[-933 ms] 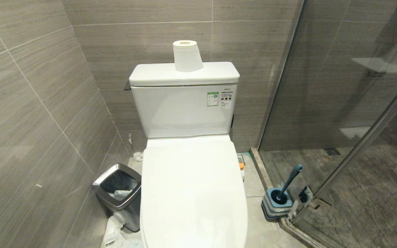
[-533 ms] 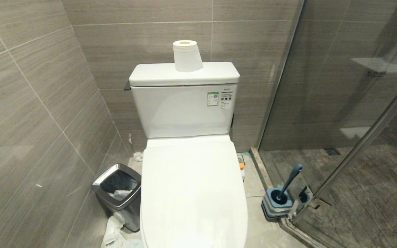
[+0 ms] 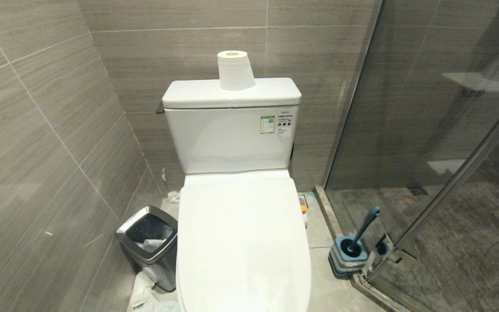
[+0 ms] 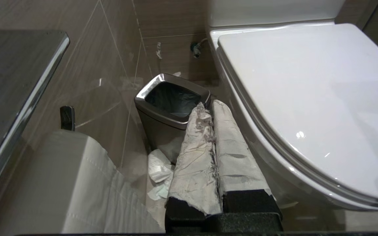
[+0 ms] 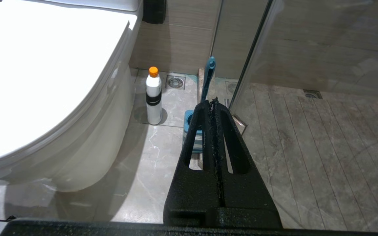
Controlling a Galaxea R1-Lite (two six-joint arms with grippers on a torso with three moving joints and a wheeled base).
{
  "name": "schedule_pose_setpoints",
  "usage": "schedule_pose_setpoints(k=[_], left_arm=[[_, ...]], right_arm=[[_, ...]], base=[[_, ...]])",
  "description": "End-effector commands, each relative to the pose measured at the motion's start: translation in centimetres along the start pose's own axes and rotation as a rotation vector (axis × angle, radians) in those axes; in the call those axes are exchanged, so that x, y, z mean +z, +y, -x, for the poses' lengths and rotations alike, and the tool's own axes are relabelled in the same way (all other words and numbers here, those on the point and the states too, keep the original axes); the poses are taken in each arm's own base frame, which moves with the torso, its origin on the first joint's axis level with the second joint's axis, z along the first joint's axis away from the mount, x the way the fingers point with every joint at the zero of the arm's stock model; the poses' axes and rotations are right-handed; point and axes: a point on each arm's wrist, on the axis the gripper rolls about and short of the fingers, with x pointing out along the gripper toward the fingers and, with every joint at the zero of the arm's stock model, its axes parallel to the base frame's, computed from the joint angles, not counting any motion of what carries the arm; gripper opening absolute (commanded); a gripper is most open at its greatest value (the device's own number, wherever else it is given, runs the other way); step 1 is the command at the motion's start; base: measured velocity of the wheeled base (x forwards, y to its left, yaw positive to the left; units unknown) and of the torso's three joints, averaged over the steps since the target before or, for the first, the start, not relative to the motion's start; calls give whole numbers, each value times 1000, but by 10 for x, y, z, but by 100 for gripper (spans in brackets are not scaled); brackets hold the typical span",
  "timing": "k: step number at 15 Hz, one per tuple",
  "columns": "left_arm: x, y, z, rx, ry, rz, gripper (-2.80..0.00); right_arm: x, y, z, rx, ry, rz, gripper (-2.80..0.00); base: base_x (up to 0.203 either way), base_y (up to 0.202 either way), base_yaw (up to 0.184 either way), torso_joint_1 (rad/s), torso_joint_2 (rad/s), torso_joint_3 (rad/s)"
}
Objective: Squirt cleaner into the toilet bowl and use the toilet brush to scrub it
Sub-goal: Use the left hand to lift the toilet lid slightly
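The toilet bowl [image 3: 243,242] is sitting with its lid down, lying between the two grippers. The bin [image 4: 171,108] is standing just beyond the left gripper [image 4: 208,106], against the bowl's side. The left gripper's paper-wrapped fingers [image 4: 195,154] are pressing together, holding nothing. The right gripper [image 5: 212,105] is hanging with its black fingers meeting, also empty. The toilet brush [image 5: 207,77] is standing in its holder [image 5: 192,134] right ahead of it. The orange-capped bottle [image 5: 153,96] is standing between that holder and the bowl.
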Motion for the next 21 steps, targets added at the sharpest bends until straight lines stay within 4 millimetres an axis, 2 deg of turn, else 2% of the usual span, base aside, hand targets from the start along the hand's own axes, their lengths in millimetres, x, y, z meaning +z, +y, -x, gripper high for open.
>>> schedule_pose_setpoints(k=[1,4,7,10,12,15,19,21], left_arm=[[7,0,2,-5,-22,-33,-280],[40,1,10,-9,-34,-70,-280],[78,2,6,-10,-1,-75,-280],[118,3,-7,-11,17,-78,-280],[144,4,-24,-12,47,-79,-280],[176,5,-63,-18,118,-95,-280],[200,5,-144,-49,267,-97,-280],[205,3,-184,-92,318,-89,-280]], right_arm=[[0,0,0,4,1,0,-280],[0,0,0,1,0,0,-280],[0,0,0,2,0,0,-280],[0,0,0,1,1,0,-280],[0,0,0,1,1,0,-280],[0,0,0,1,0,0,-280],[0,0,0,1,0,0,-280],[0,0,0,1,0,0,-280]], base=[[0,0,0,0,0,0],[0,0,0,0,0,0],[0,0,0,0,0,0],[0,0,0,0,0,0],[0,0,0,0,0,0],[0,0,0,0,0,0],[0,0,0,0,0,0],[0,0,0,0,0,0]])
